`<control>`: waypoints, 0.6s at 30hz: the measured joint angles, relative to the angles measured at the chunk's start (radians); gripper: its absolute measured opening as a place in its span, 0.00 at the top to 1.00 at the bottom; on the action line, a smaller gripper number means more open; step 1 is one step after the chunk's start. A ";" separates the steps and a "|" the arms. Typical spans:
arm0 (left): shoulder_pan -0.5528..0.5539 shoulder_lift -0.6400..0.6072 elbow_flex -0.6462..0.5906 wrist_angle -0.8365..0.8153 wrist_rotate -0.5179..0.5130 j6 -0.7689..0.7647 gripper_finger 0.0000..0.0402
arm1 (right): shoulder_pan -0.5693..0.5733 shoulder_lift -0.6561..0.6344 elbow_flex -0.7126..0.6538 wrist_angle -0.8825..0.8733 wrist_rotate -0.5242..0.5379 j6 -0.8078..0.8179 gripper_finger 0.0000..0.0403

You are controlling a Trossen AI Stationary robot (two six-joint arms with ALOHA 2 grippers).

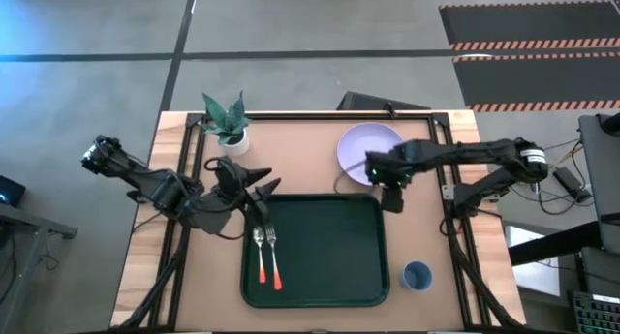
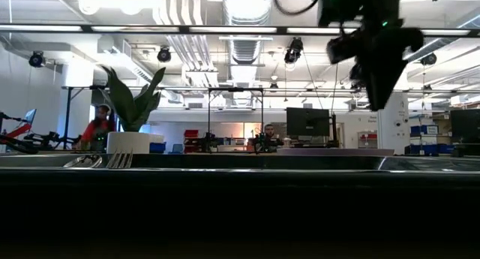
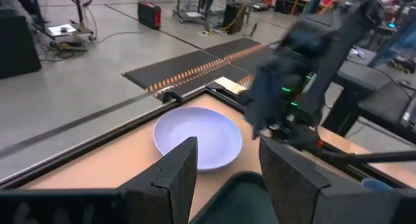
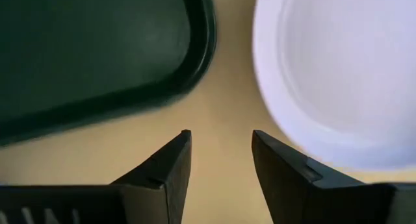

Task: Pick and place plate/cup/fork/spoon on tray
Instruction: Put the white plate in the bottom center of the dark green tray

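- Tray (image 1: 334,247): lies on the table (image 1: 194,295) near its front middle, long side running left to right in the high view.
- Fork (image 1: 274,257) and spoon (image 1: 261,257): both lie inside the tray along its left side, side by side and close together, metal ends toward the table's far edge, red-orange handles toward the front. The spoon is the one nearer the tray's left rim.
- Plate (image 1: 366,152): rests flat on the table beyond the tray's far right corner, apart from the rim, with bare table between them, as the right wrist view (image 4: 338,68) confirms.
- Cup (image 1: 417,276): stands on the table just right of the tray's front right corner, outside the tray.
- Right gripper (image 1: 390,191): raised above the strip of table between plate and tray rim (image 4: 201,49), at the tray's far right corner. Fingers (image 4: 162,169) are spread, with nothing between them.
- Left gripper (image 1: 260,189): over the table at the tray's far left corner, just beyond the cutlery. Fingers (image 3: 172,178) are parted and hold nothing; its wrist camera faces the plate (image 3: 197,138) and the right arm.
- Potted plant (image 1: 229,121): stands at the far left of the table, clear of the tray.
- Low view: plant pot (image 2: 129,143) and fork tines (image 2: 120,161) are visible at the left.
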 joint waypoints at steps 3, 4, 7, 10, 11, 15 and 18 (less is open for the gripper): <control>0.000 -0.002 -0.022 -0.001 0.006 -0.004 0.63 | -0.091 0.023 0.000 0.051 -0.100 -0.053 0.62; 0.000 -0.002 -0.026 -0.001 0.006 -0.009 0.63 | -0.116 0.035 0.000 0.071 -0.127 -0.070 0.62; 0.000 -0.004 -0.032 0.000 0.006 -0.009 0.63 | -0.165 0.083 -0.002 0.118 -0.151 -0.118 0.62; 0.000 -0.006 -0.032 0.001 0.006 -0.009 0.63 | -0.200 0.130 -0.002 0.161 -0.182 -0.154 0.62; 0.000 -0.009 -0.032 0.001 0.006 -0.009 0.63 | -0.208 0.150 -0.002 0.176 -0.196 -0.166 0.62; 0.000 -0.014 -0.032 0.001 0.006 -0.009 0.63 | -0.215 0.235 -0.002 0.231 -0.220 -0.195 0.62; 0.000 -0.017 -0.032 0.001 0.006 -0.009 0.63 | -0.218 0.298 -0.002 0.258 -0.250 -0.213 0.62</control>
